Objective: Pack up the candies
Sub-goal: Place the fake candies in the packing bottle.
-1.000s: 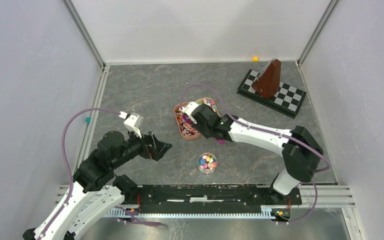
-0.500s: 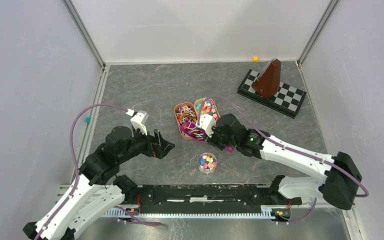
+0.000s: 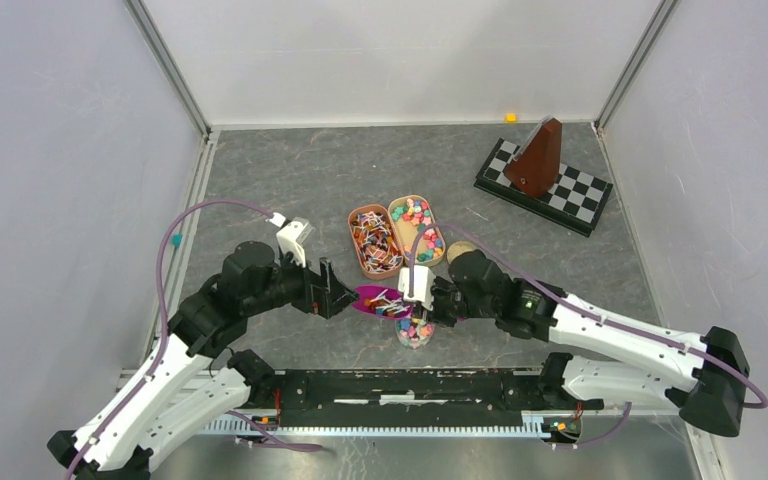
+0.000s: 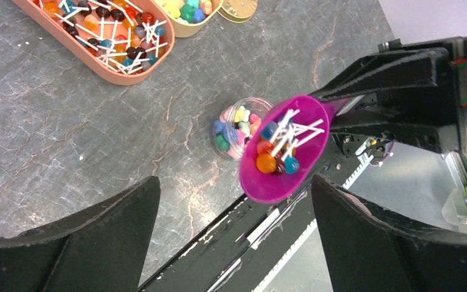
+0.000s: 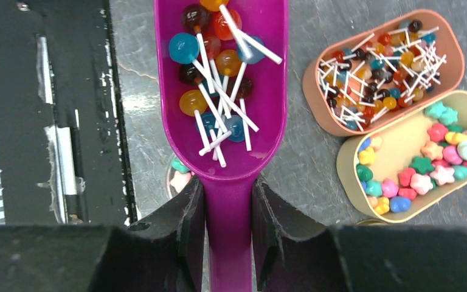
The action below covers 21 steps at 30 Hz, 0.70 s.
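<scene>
Star-like candies in mixed colours lie in a tan oval tray (image 3: 440, 225) (image 5: 401, 143), and more fill a small clear jar (image 3: 416, 331) (image 4: 234, 128) near the front edge. My right gripper (image 3: 422, 300) (image 5: 228, 185) is shut on the handle of a magenta scoop (image 3: 370, 300) (image 5: 267, 36). The scoop hangs level over the jar and carries lollipops (image 5: 216, 67) (image 4: 280, 146) with white sticks. Only a sliver of the jar (image 5: 179, 173) shows beneath it in the right wrist view. My left gripper (image 3: 342, 296) (image 4: 236, 182) stands wide open just left of the scoop's bowl, holding nothing.
An orange-brown oval tray (image 3: 353, 235) (image 4: 115, 76) of lollipops sits beside the tan tray. A gold lid (image 3: 460, 250) lies right of the trays. A brown metronome (image 3: 537, 158) stands on a checkerboard (image 3: 580, 200) at the back right. The black rail (image 3: 410, 385) borders the near edge.
My right arm has carried the loaded scoop from the orange-brown tray toward the near edge, over the jar. My left gripper has barely moved.
</scene>
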Available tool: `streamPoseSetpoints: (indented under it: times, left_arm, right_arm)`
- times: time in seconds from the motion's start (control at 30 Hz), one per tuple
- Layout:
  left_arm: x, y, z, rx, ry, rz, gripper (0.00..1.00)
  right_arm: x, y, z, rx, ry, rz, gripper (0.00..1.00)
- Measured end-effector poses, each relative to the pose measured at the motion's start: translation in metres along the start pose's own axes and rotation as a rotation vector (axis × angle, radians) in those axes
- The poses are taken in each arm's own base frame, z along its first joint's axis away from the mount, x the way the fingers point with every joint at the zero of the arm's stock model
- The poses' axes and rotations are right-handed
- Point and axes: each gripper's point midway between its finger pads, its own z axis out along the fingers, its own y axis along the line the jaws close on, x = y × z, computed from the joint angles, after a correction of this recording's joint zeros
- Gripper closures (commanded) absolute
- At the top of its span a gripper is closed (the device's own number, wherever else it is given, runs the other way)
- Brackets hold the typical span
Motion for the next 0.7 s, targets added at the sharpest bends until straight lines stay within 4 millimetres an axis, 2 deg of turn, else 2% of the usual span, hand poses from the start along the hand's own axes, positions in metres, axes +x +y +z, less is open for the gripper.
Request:
streamPoseSetpoints:
  times: [0.2,0.7]
  left_arm:
    - [0.003,-0.001,0.002,0.008,0.020,-0.004,0.00]
    - [0.009,-0.006,-0.002,0.037,0.045,-0.007,0.01]
  right_arm:
    - [-0.011,0.014,-0.006,-0.037,-0.043,-0.055,1.00]
    - [-0.029,0.020,-0.029,-0.029,-0.125,-0.077,1.00]
